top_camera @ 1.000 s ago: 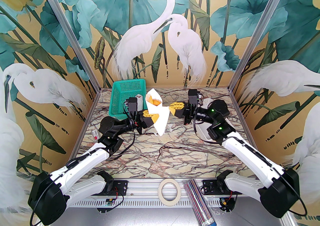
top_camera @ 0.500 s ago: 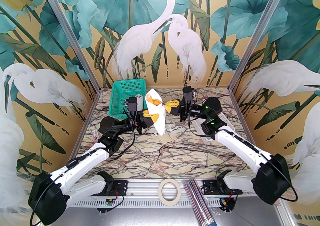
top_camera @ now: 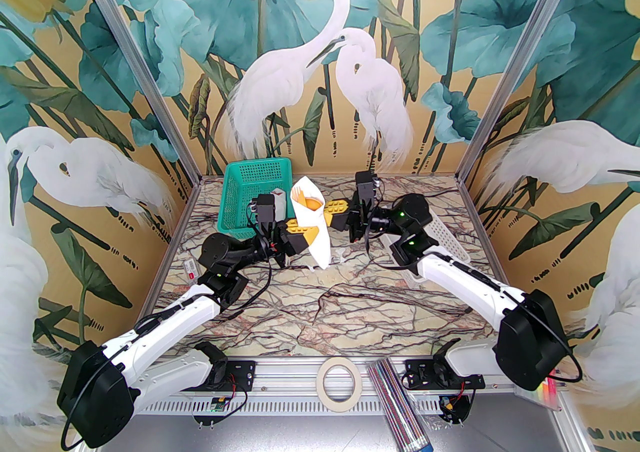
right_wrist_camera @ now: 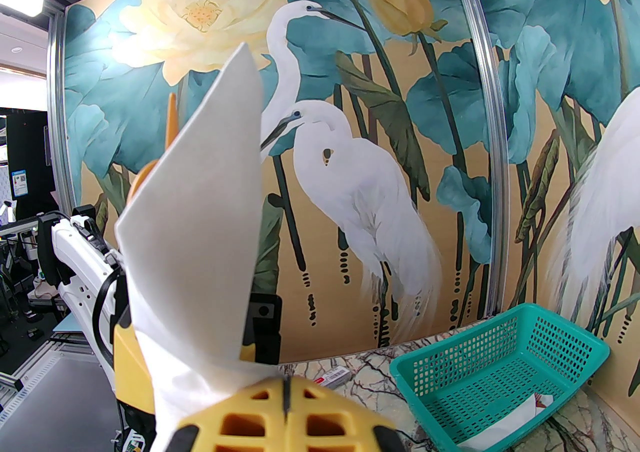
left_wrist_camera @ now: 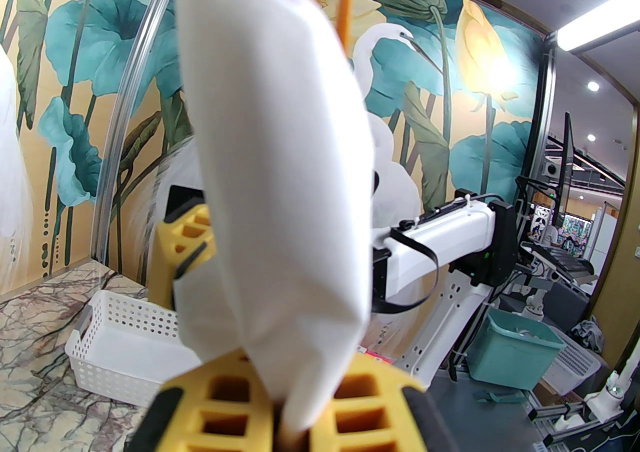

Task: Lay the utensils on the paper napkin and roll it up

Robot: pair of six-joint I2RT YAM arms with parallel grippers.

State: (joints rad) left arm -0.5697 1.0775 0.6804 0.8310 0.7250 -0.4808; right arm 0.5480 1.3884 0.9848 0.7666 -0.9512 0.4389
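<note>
**Top view.** The paper napkin (top_camera: 316, 232), rolled into a white cone, stands nearly upright above the far middle of the tabletop (top_camera: 320, 300). The orange utensils (top_camera: 306, 200) show in its open upper end. The left tool (top_camera: 304, 236) pinches the roll low on its left side. The right tool (top_camera: 331, 210) meets its right edge higher up. A green basket (top_camera: 257, 168) stands beyond the left arm and a white basket (top_camera: 452, 239) under the right arm.

**Left wrist view.** The roll rises from between the left tool's yellow fingers (left_wrist_camera: 220, 405), which clamp its lower end. One orange tip juts above.

**Right wrist view.** The right tool's fingers are pressed together along a thin seam. The napkin rises just beside them; whether paper is caught between them cannot be told. The green basket holds another white bundle (right_wrist_camera: 505, 427).
</note>
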